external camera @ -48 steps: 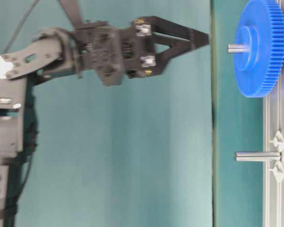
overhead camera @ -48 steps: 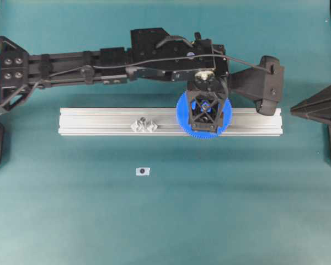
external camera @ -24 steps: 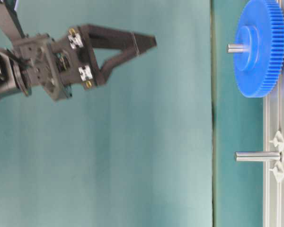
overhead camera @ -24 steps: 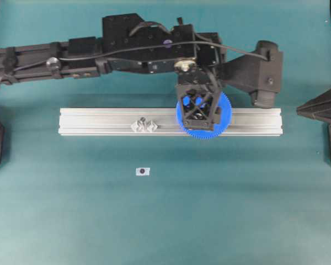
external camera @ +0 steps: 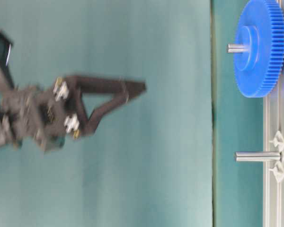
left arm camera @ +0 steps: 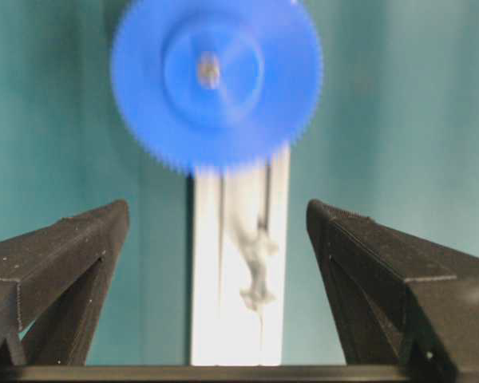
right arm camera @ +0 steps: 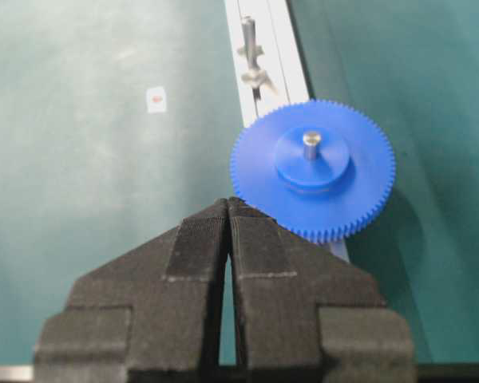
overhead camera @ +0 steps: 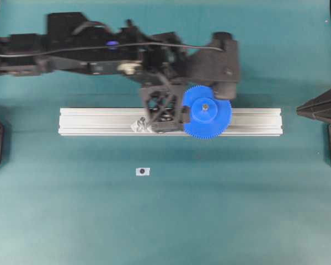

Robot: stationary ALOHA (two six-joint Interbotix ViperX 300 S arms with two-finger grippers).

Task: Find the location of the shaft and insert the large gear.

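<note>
The large gear (overhead camera: 207,113), a flat blue toothed disc, lies on the aluminium rail (overhead camera: 254,121) with the shaft (overhead camera: 205,106) poking up through its hub. My left gripper (overhead camera: 164,113) hangs open and empty high above the rail, just left of the gear. In the left wrist view its fingers (left arm camera: 64,255) stand wide apart, with the blurred gear (left arm camera: 215,80) ahead of them. My right gripper (right arm camera: 227,203) is shut on nothing, short of the gear (right arm camera: 313,171) and shaft (right arm camera: 310,142).
A second bare peg (external camera: 255,156) with clear mounts stands on the rail left of the gear, partly under my left gripper in the overhead view. A small white tag (overhead camera: 143,171) lies on the teal mat in front of the rail.
My left gripper has pulled up and away to the left, off the gear. The gear stays on the shaft. The right arm has not moved.
</note>
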